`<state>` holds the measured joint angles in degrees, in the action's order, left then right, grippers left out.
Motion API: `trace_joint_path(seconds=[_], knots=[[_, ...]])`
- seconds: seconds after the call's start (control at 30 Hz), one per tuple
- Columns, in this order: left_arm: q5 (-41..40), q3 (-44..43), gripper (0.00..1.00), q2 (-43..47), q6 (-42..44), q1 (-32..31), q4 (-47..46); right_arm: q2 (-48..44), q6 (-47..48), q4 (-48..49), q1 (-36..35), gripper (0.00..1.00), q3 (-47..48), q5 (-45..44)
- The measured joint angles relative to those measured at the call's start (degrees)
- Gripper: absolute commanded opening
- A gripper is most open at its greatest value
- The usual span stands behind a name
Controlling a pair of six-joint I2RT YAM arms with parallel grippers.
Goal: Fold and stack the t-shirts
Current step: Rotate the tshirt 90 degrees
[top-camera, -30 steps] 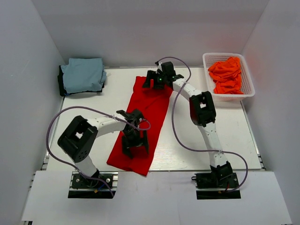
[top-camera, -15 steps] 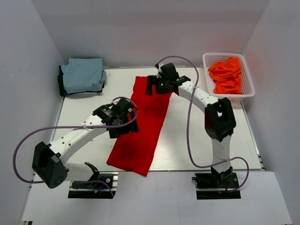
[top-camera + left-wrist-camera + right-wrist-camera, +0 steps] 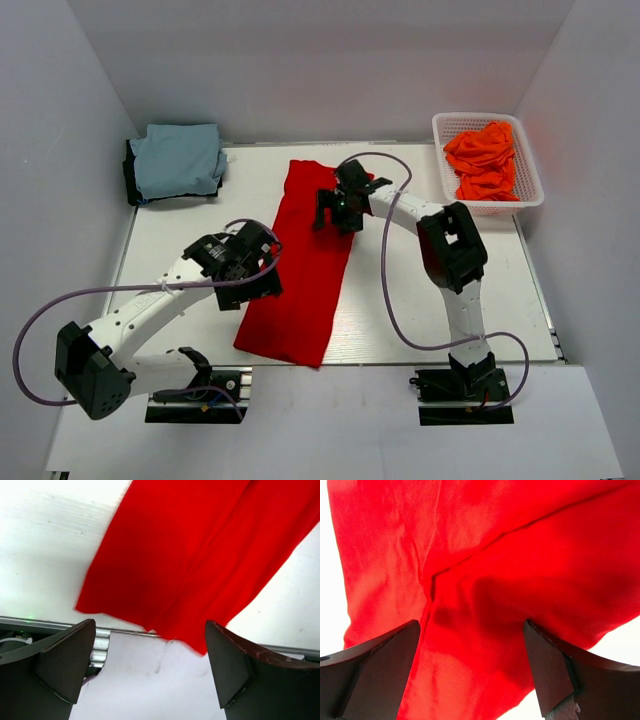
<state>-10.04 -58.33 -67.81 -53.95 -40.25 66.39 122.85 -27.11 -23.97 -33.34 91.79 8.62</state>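
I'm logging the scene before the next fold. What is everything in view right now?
red t-shirt: one, bright red, a long strip down the middle of the table
light blue t-shirt: one, folded, far left corner, on something dark
orange t-shirts: heap, count unclear, in the basket
basket: one, white mesh, far right corner
table: one, white
cables: two, purple, one looping along each arm
left fingers: pair, black, open, at the red t-shirt's left edge
right fingers: pair, black, open, over the red t-shirt's far part
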Motion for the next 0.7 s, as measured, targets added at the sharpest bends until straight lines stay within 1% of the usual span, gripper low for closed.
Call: trace_joint_path(seconds=[0.17, 0.2, 0.3, 0.33, 0.43, 0.5, 0.53, 0.7], knots=[[3.7, 2.0, 1.0, 0.3, 1.0, 0.0, -0.5, 5.7, -0.4, -1.5, 4.4, 0.9, 8.8, 1.4], [5.0, 3.0, 1.0, 0.0, 1.5, 0.0, -1.4, 8.3, 0.7, -2.6, 5.8, 0.9, 13.3, 1.4], [9.0, 6.4, 1.0, -1.5, 3.5, -0.5, -5.0, 12.6, 5.5, -4.0, 8.1, 0.9, 20.9, 1.9], [10.2, 7.1, 1.0, -2.3, 4.0, -0.8, -6.1, 13.4, 7.6, -4.3, 8.8, 0.9, 22.5, 1.8], [12.0, 9.2, 1.0, -3.6, 5.3, -1.2, -10.0, 12.5, 12.7, -6.5, 9.4, 0.9, 23.3, 3.0], [12.0, 10.6, 1.0, -3.7, 5.8, -1.2, -12.0, 9.5, 14.6, -6.6, 8.8, 0.9, 21.3, 4.7], [12.0, 11.4, 1.0, -3.7, 6.0, -1.2, -13.4, 6.3, 15.3, -5.2, 8.3, 0.9, 18.2, 5.2], [12.1, 15.1, 1.0, -3.7, 6.6, -1.2, -21.7, -17.4, 14.8, -0.9, 4.7, 0.9, -3.8, 6.2]])
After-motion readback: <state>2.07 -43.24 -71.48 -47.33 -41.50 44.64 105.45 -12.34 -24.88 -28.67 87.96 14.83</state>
